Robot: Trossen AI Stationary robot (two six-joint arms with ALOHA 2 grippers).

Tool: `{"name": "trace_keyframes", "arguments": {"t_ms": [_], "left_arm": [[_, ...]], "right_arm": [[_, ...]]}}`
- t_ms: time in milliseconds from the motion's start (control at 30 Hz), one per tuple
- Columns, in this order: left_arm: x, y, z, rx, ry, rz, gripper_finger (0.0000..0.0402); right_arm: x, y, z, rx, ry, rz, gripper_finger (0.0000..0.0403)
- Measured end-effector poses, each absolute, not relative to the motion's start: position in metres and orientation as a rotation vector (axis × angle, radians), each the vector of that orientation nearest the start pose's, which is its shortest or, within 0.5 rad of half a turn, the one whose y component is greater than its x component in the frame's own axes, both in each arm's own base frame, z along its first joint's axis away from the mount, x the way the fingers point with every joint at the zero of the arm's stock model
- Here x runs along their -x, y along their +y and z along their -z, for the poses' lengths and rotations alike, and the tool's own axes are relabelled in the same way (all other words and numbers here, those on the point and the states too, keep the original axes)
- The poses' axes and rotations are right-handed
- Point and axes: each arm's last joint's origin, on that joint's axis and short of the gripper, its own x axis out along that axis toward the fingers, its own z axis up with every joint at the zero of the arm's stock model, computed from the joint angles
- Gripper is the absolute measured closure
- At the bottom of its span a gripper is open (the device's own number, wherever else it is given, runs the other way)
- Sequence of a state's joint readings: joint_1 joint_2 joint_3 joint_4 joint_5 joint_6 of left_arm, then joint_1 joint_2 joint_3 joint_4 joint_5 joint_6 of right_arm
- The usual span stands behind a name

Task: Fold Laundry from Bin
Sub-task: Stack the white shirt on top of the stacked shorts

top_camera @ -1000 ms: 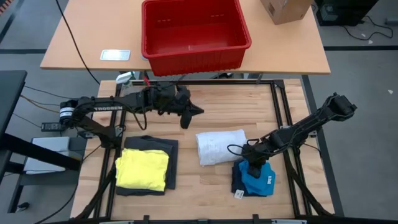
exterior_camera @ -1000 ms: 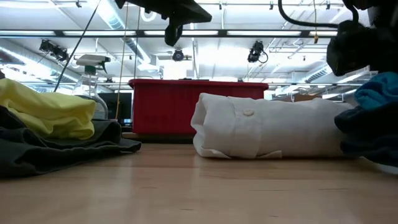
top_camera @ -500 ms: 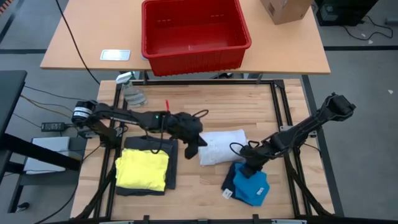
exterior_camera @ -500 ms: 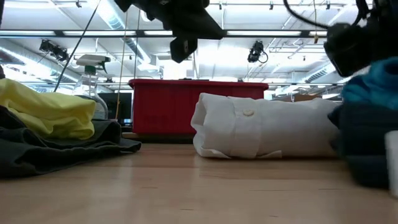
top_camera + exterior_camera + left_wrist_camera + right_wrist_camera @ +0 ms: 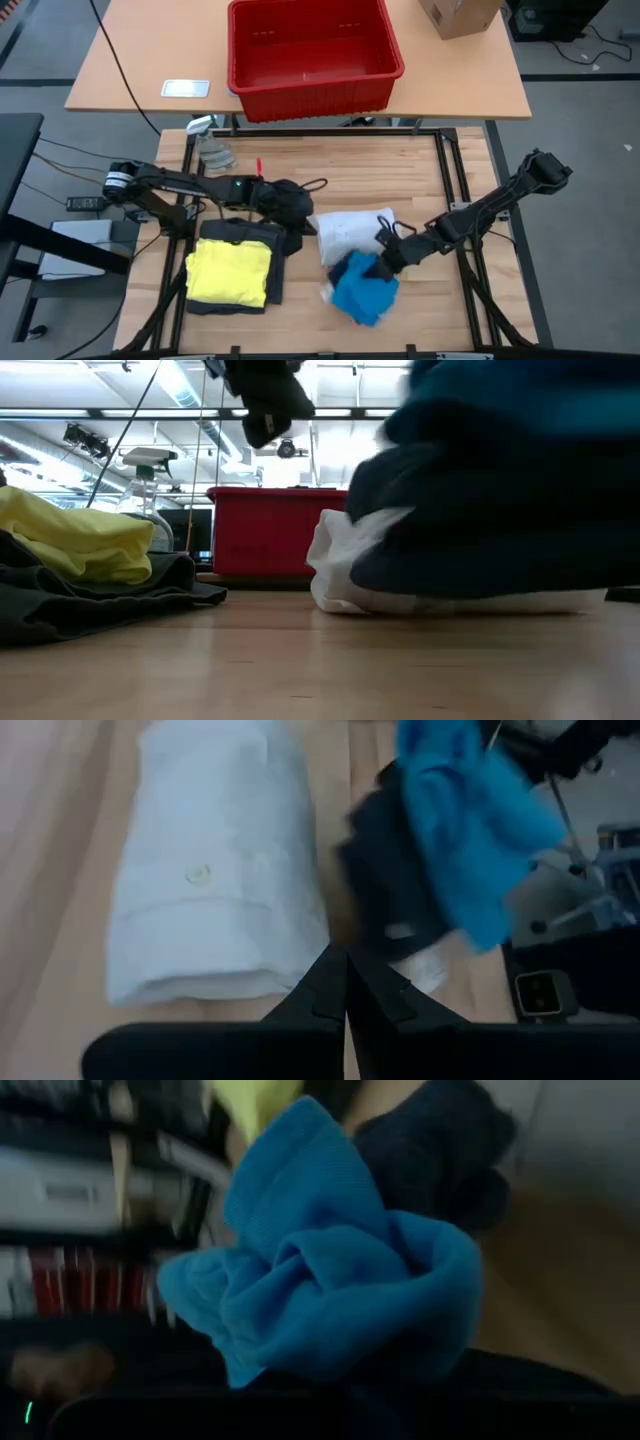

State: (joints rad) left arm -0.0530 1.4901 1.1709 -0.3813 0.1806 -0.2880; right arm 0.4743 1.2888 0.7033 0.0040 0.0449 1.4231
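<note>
High view: right pincer [image 5: 383,257] clamps the blue garment [image 5: 362,289]; left pincer [image 5: 308,228], fingers together, beside white garment [image 5: 347,234].

Both arms are dark, slender, jointed links. The left arm [image 5: 180,185] has a pale ring at its base joint and a black cable looped near the wrist. The left gripper [image 5: 345,982] has two black tapered fingers.

No legible text anywhere.
</note>
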Motion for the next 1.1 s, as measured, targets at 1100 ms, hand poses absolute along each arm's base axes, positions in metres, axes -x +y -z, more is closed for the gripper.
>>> {"name": "trace_keyframes", "arguments": {"t_ms": [1100], "left_arm": [[-0.321,0.016,-0.332,0.348,0.348,0.014,0.0393]], "right_arm": [[-0.225,0.058,-0.212,-1.218,0.426,0.803,0.0352]]}}
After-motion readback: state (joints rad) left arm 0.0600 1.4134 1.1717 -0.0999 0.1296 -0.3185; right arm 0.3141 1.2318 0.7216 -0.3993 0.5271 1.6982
